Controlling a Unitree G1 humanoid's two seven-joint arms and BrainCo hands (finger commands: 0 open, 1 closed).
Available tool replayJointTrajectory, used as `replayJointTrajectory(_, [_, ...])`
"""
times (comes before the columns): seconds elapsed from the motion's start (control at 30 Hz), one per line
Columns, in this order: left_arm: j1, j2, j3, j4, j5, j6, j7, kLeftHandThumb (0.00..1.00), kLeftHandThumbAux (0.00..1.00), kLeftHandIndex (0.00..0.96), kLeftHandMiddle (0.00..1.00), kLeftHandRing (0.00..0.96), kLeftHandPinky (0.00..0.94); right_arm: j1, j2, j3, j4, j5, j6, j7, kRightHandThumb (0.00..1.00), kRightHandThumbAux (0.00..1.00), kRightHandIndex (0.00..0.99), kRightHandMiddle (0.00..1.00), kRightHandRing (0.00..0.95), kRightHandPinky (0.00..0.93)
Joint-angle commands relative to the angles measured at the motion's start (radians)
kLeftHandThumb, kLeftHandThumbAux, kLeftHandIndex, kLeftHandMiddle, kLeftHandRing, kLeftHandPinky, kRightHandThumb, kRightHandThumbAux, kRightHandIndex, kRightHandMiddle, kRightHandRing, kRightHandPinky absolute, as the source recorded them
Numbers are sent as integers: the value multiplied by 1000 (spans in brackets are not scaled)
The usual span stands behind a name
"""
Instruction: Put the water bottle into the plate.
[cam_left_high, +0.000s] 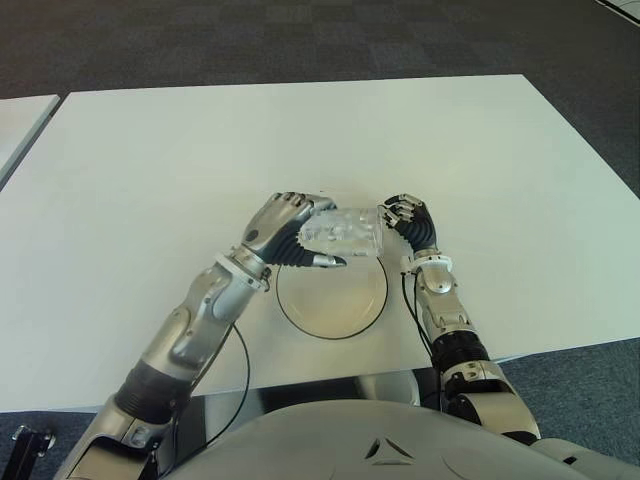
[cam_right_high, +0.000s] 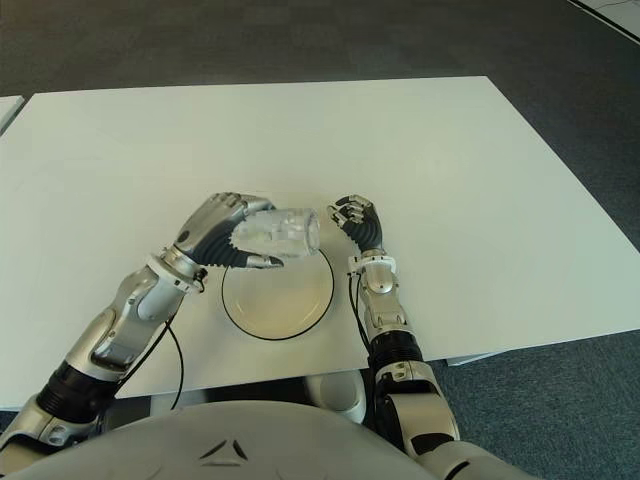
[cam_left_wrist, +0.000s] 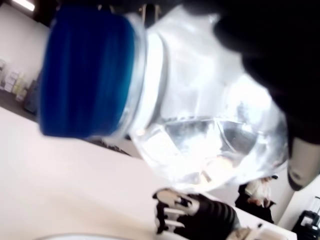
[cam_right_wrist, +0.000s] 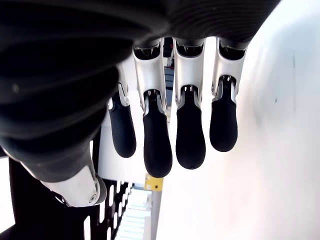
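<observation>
Left eye view
Desk: a white desk (cam_left_high: 300, 140) fills most of the scene, with dark carpet beyond its far edge.
Plate: a round pale plate with a dark rim (cam_left_high: 332, 297) lies near the desk's front edge, between the two forearms.
Water bottle: a clear plastic water bottle (cam_left_high: 345, 233) is held on its side above the plate's far rim, base end toward the robot's right.
Left hand: the left hand (cam_left_high: 285, 232) is wrapped around the water bottle from the left, fingers over the top and thumb underneath.
Right hand: the right hand (cam_left_high: 407, 220) shows just right of the bottle's base, fingers bent and holding nothing; whether it touches the bottle cannot be told.

Right eye view
Same layout: the bottle hangs over the far edge of the plate in the left hand, the right hand close beside its base.

Left wrist view
Cap: a blue cap (cam_left_wrist: 87, 80) closes the bottle's neck.
Body: the clear ribbed body runs under dark fingers (cam_left_wrist: 265, 45) that clasp it.
Beyond: the right hand appears farther off over the white desk.

Right wrist view
Fingers: four black-tipped fingers (cam_right_wrist: 190, 135) and the thumb hang loosely apart with nothing between them, beside the white desk surface.
</observation>
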Motion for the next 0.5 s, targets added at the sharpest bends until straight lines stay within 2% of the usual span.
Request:
replayJointTrajectory(0.03, [16,-20,-46,20,37,10,-39,853,666,402,547,872,855,6,3,6,9,-1,-2,4,710,728,435,643,644,592])
replayJointTrajectory(0.33, [-22,-10,-95,140,109,-16,-43,853,667,401,548,868,865,7,7,2,5,7,-2,8,710,728,435,635,645,616])
replayJointTrajectory(0.5, [-42,-17,-119,212,183,-39,23,853,667,401,549,868,874,8,8,5,-3,0,11,1,710,728,435,635,643,606])
